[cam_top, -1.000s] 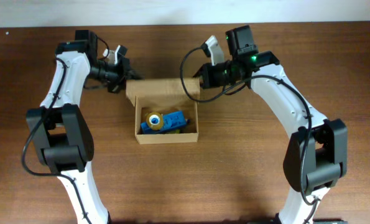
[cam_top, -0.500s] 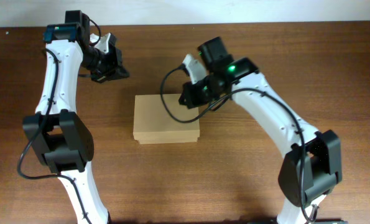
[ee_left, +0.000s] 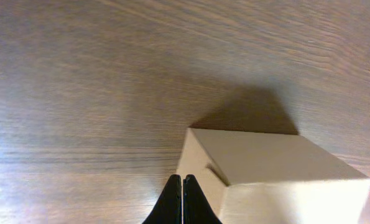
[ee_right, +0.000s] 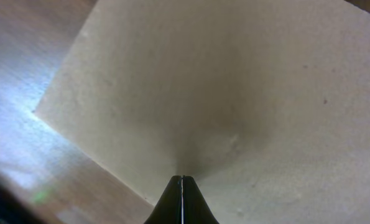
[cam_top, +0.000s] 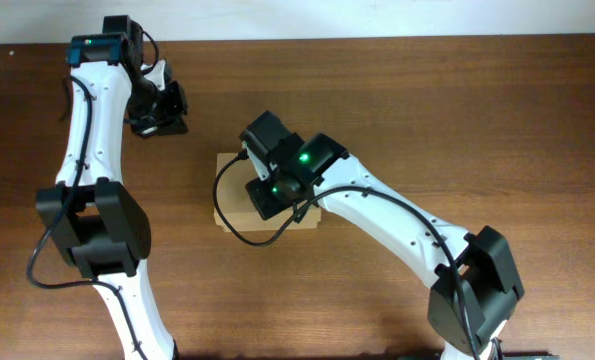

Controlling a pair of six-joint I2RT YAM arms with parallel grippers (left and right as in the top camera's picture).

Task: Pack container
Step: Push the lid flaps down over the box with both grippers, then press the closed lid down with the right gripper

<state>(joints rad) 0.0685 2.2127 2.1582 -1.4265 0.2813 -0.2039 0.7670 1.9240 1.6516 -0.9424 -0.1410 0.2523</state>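
The container (cam_top: 231, 190) is a tan cardboard box in the middle of the table with its flap lid down flat. What lies inside is hidden. My right gripper (ee_right: 182, 178) is shut and empty, its tips on the lid (ee_right: 234, 93); in the overhead view the right wrist (cam_top: 277, 180) covers most of the box. My left gripper (ee_left: 181, 179) is shut and empty, up off the box to its far left (cam_top: 162, 110). The left wrist view shows the closed container (ee_left: 265, 168) from the side.
The brown wooden table (cam_top: 477, 120) spreads all round the box. The right arm (cam_top: 397, 220) reaches in from the lower right across the box. The left arm (cam_top: 87, 130) stands along the left side.
The lid went from open, with blue things showing inside, to shut. My right gripper moved left and down onto the lid. My left gripper pulled back from the box towards the far left.
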